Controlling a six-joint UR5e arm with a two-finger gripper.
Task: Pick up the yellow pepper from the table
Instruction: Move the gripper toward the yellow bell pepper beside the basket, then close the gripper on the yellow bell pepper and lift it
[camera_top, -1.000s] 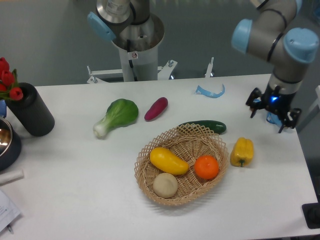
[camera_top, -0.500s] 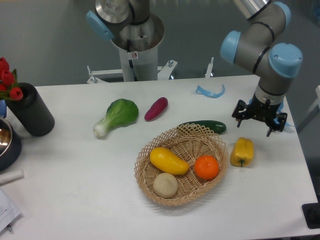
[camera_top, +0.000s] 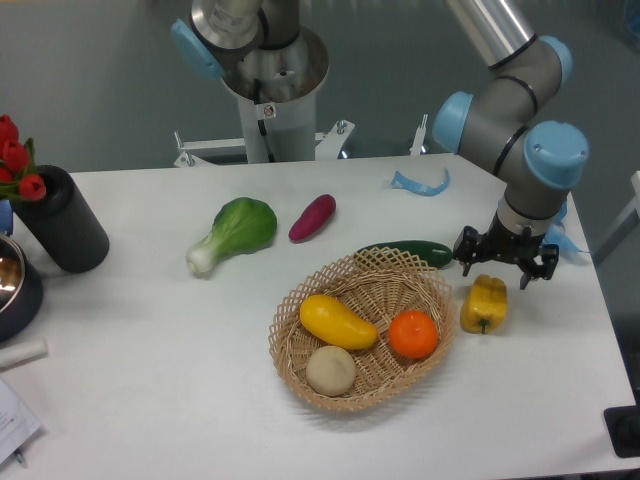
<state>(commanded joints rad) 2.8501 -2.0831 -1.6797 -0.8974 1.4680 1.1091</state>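
While the yellow pepper (camera_top: 484, 303) lies untouched on the bench (camera_top: 150, 350), the claw (camera_top: 505, 267) hovers just above it, spread open and empty. Lowering, gripping and lifting all remain.

A woven wicker basket (camera_top: 290, 345) is seen holding a smooth elongated yellow fruit (camera_top: 338, 322), a round orange (camera_top: 413, 334) and a pale beige ball (camera_top: 330, 370). Behind it lie a dark green cucumber (camera_top: 410, 253), a purple sweet potato (camera_top: 312, 218) and a leafy green bok choy (camera_top: 235, 231). A black cylindrical vase (camera_top: 62, 219) with red tulips (camera_top: 14, 158) is placed at the left.
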